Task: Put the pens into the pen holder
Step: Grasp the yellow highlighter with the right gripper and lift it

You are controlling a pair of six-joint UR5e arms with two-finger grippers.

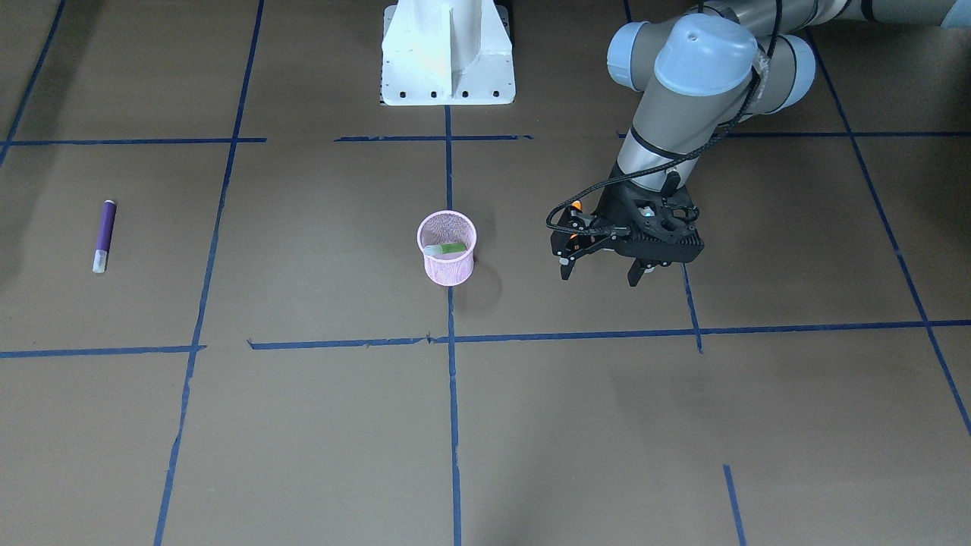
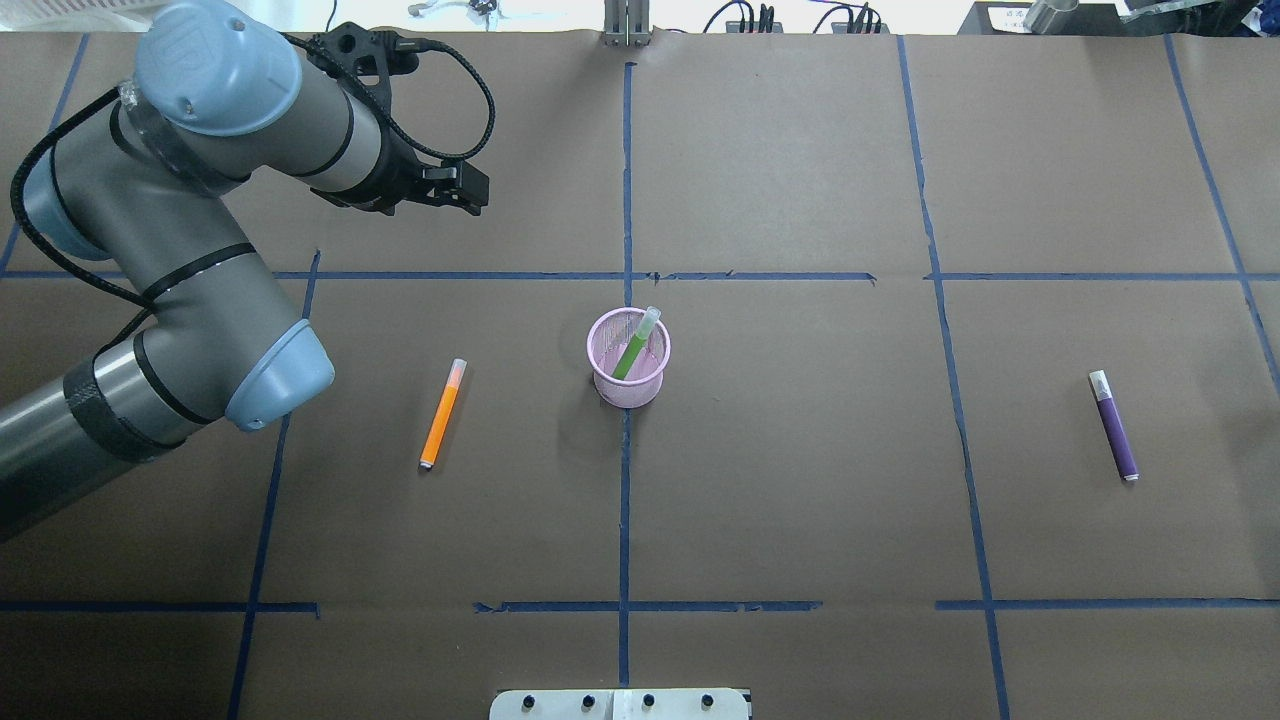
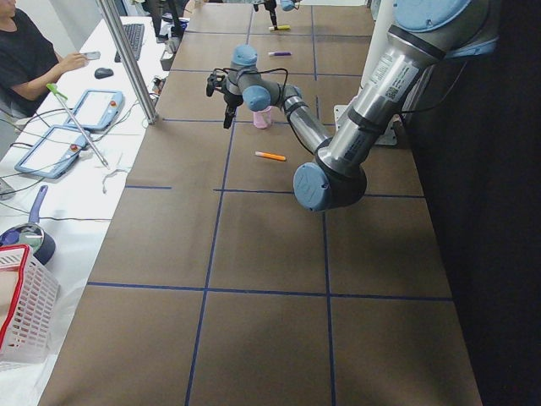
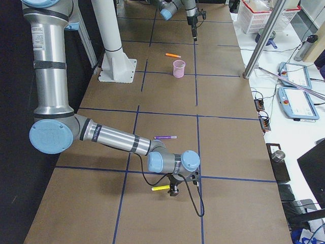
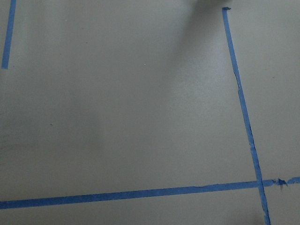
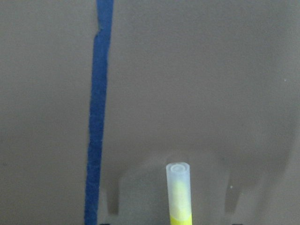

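The pink mesh pen holder [image 2: 628, 375] stands at the table's middle, with the green pen [image 2: 634, 347] leaning inside it. The orange pen [image 2: 441, 414] lies to its left and the purple pen [image 2: 1113, 426] far to its right. My left gripper [image 1: 599, 277] is open and empty. It hovers beyond the orange pen, which is nearly hidden in the front view. My right gripper [image 4: 174, 192] is low at the table's right end, at a yellow pen [image 6: 179, 194]. Its fingers are mostly open, but I cannot tell whether they are closing.
Blue tape lines [image 2: 626, 200] divide the brown paper table cover. The robot's white base [image 1: 447, 53] stands at the table's near edge. In the front view the holder [image 1: 447, 265] and the purple pen [image 1: 105, 233] also show. An operator's desk with tablets runs along the far side.
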